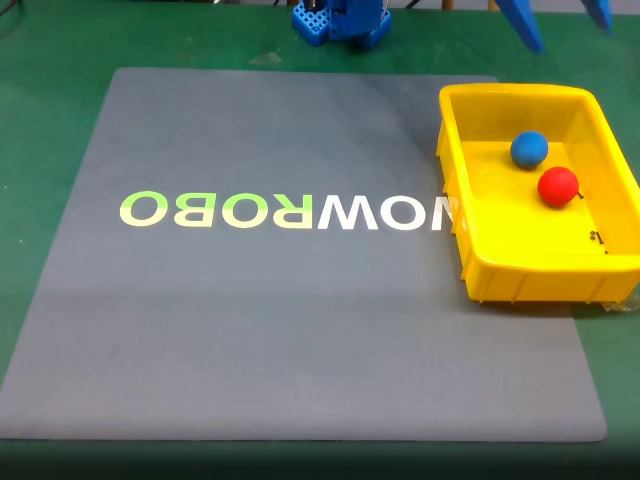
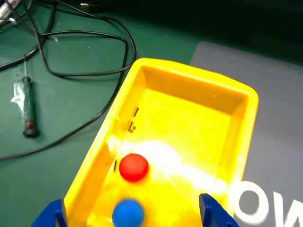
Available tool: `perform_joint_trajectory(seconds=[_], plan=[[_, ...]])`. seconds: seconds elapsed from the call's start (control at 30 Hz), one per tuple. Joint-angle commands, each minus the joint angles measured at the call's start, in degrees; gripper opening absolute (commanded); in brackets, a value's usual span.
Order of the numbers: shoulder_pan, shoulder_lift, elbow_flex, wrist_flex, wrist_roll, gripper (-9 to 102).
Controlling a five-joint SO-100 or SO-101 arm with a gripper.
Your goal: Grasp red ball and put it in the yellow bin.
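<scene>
The red ball (image 1: 558, 186) (image 2: 133, 167) lies loose on the floor of the yellow bin (image 1: 540, 278) (image 2: 189, 75), close to one long wall. Next to it in the bin rests a blue ball (image 1: 529, 149) (image 2: 128, 213). My gripper (image 1: 568, 30) (image 2: 130, 203) hangs above the bin's far end in the fixed view, open, its blue fingers (image 2: 213, 215) spread wide with nothing held between them. Both balls are apart from the fingers.
The bin sits at the right edge of a grey mat (image 1: 300, 320) with large printed letters, on a green table. The arm's blue base (image 1: 340, 22) stands at the back. Black cables (image 2: 85, 71) and a screwdriver (image 2: 27, 109) lie beside the bin.
</scene>
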Motion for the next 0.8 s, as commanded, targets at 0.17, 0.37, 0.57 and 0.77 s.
perform_joint_trajectory(seconds=[0.17,0.37,0.57,0.77], plan=[[9.2,39.8,29.2,-0.4,-5.0,14],[20.3,56.0,45.8,0.5,-7.0,0],[25.8,73.6,64.5,5.0,-9.8,0],[26.7,82.1,75.6,10.2,-9.3,0]])
